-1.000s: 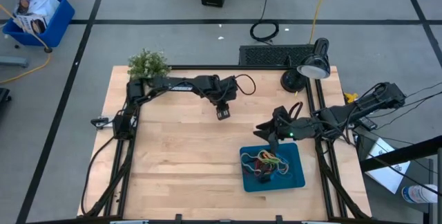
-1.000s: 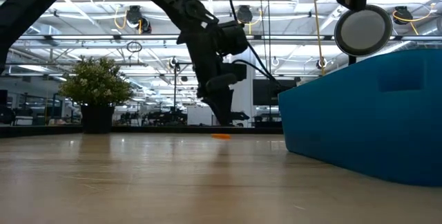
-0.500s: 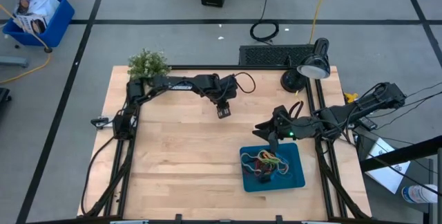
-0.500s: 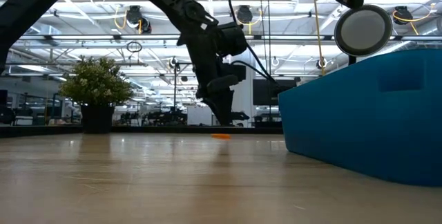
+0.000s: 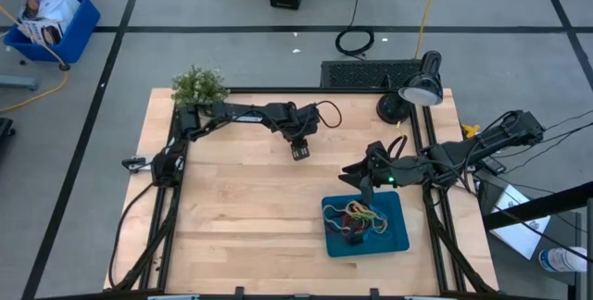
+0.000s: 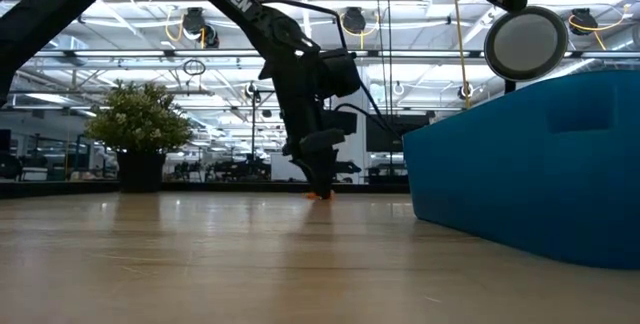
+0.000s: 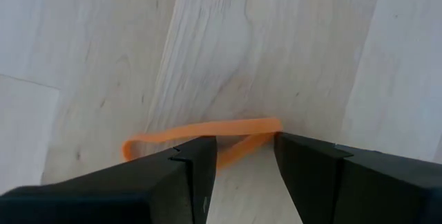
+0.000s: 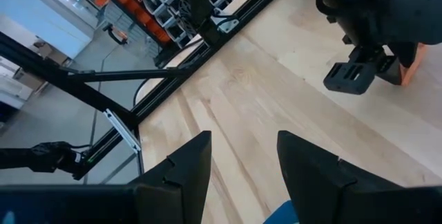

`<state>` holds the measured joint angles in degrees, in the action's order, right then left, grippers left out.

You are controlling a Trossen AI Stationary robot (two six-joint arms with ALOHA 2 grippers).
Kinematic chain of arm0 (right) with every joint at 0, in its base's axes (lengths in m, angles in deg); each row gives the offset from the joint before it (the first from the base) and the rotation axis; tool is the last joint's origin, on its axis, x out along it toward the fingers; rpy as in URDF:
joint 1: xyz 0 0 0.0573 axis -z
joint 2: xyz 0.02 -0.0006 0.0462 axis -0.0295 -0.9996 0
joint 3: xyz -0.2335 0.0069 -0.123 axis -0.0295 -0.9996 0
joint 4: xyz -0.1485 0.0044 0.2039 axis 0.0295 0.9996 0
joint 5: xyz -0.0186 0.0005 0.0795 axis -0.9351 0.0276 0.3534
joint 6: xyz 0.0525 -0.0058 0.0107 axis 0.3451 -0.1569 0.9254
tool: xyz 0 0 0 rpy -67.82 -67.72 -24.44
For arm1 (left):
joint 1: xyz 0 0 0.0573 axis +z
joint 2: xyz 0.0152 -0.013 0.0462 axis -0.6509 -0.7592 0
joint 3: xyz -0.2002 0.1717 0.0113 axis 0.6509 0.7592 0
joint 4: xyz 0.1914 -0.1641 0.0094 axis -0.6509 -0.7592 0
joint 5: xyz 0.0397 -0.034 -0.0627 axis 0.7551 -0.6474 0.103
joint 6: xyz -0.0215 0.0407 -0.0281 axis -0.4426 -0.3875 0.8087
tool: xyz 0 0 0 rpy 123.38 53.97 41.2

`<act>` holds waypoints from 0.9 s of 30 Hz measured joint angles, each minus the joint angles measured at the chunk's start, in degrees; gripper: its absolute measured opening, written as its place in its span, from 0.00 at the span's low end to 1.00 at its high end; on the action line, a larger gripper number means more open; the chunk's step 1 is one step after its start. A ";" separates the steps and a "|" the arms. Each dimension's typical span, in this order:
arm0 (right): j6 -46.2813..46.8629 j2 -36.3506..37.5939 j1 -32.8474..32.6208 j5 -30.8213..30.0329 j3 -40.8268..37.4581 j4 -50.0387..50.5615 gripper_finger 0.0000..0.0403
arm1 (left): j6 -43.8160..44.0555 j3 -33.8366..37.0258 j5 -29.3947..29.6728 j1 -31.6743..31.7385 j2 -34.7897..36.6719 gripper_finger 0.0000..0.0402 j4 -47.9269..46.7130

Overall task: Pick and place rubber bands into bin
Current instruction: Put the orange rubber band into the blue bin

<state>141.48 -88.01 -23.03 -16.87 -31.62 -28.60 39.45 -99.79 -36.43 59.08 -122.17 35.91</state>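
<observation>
Orange rubber band (image 7: 207,137) lies flat on the wooden table (image 5: 241,207), and the left gripper (image 7: 245,165) stands over it with jaws apart, one end of the loop between the fingertips. More rubber bands (image 5: 359,218) lie in the teal bin (image 5: 397,238). The right gripper (image 5: 352,172) waits beside this bin, jaws released, holding nothing.

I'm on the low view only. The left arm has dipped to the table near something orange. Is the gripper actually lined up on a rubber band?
Observer: Yes. The left wrist view shows the left gripper open, its fingers straddling one end of an orange rubber band lying flat on the wood.
Operator: Closed on it yet?
Observer: No, the jaws stand apart with the band's end lying in the gap.
Operator: Where's the right arm? I can't see it.
Observer: In the high view the right gripper hangs open just beyond the bin's far edge, holding nothing.
Operator: The bin only shows me a wall. Anything inside?
Observer: A tangle of rubber bands already lies in it.
</observation>
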 joint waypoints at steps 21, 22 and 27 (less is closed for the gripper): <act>0.00 0.00 0.00 0.02 0.00 -0.02 0.40 | -3.39 0.02 3.58 -0.19 -0.33 0.38 3.68; 0.00 0.00 0.00 0.02 0.00 -0.02 0.40 | -3.50 0.02 3.59 -0.24 -0.52 0.38 3.70; 0.00 0.00 0.00 0.04 0.00 -0.02 0.40 | -4.43 0.02 4.92 -0.77 -0.57 0.30 3.47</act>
<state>141.48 -88.01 -23.03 -16.82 -31.62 -28.62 35.02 -99.77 -31.51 58.30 -122.74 39.37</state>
